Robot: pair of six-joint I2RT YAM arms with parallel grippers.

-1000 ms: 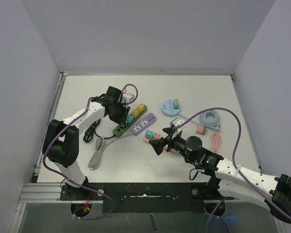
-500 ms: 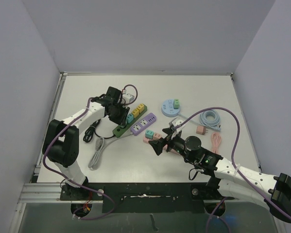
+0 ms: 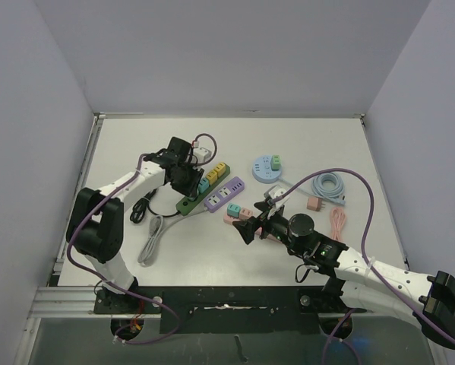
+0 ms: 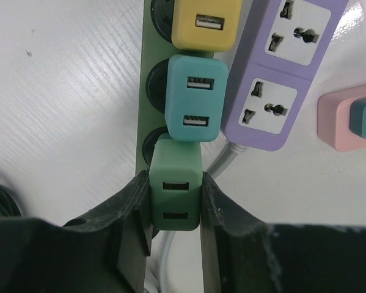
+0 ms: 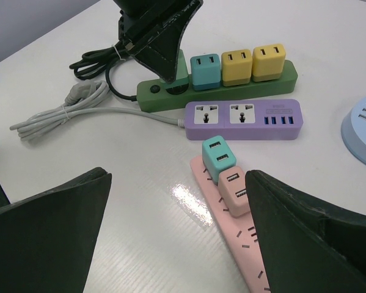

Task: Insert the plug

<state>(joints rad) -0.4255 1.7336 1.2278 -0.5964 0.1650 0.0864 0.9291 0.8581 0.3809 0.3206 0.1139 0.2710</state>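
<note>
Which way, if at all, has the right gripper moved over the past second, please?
None: the right gripper has stayed in place in the top view.

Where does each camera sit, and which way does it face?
Top external: fixed above and behind the bases, looking down on the table; both arms show, with left claw and right claw.
Left wrist: on the left arm, looking down its shut fingers at the green adapter they pinch at the green strip.
Right wrist: on the right arm, looking low across at the pink strip; its open fingers frame the view.
Shared: both wrist views show the green strip and the purple strip.
</note>
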